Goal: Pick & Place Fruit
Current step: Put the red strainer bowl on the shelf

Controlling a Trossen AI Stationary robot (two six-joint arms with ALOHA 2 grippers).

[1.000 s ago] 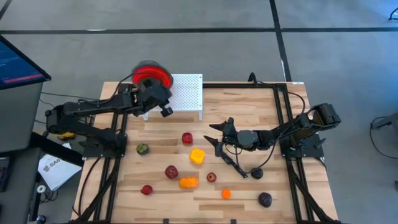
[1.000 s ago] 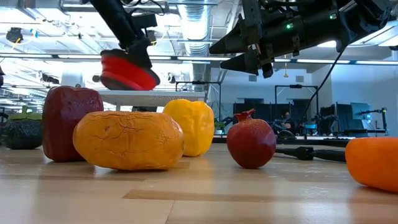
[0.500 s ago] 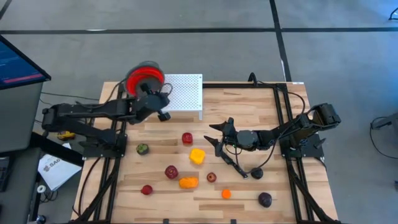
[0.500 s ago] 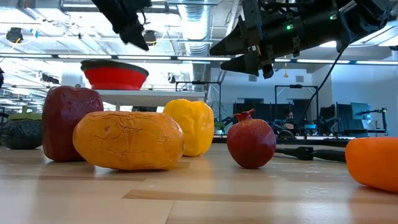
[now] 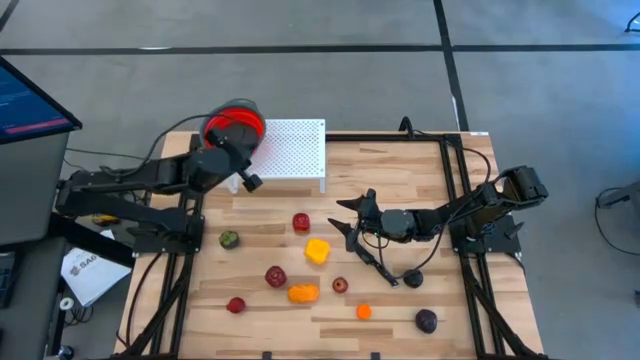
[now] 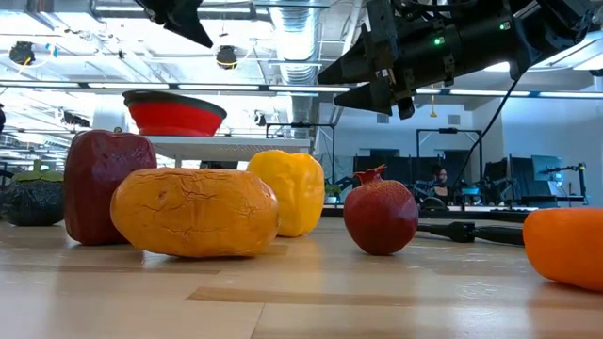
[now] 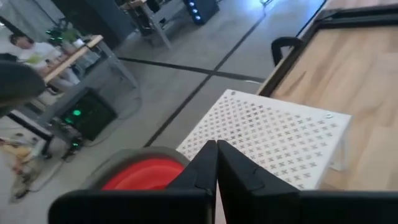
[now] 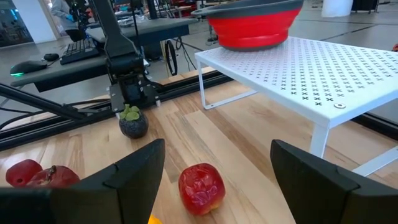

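Observation:
Several toy fruit lie on the wooden table: a red one, yellow, olive green, dark red, orange and dark purple. My right gripper hovers open above the table, just right of the red fruit and the yellow one, and touches nothing. My left gripper is shut and empty, raised beside the red colander. The colander stands level on its base at the left end of the white perforated rack.
A slim black-handled knife lies on the table below my right gripper. The white rack stands on legs at the table's far edge. Smaller fruit lie toward the near edge. Black frame rails run along both sides.
My left gripper has let go of the red colander, then moved up and back toward the table's left edge. The colander, held tilted over the rack a second ago, now stands level on the rack's left end.

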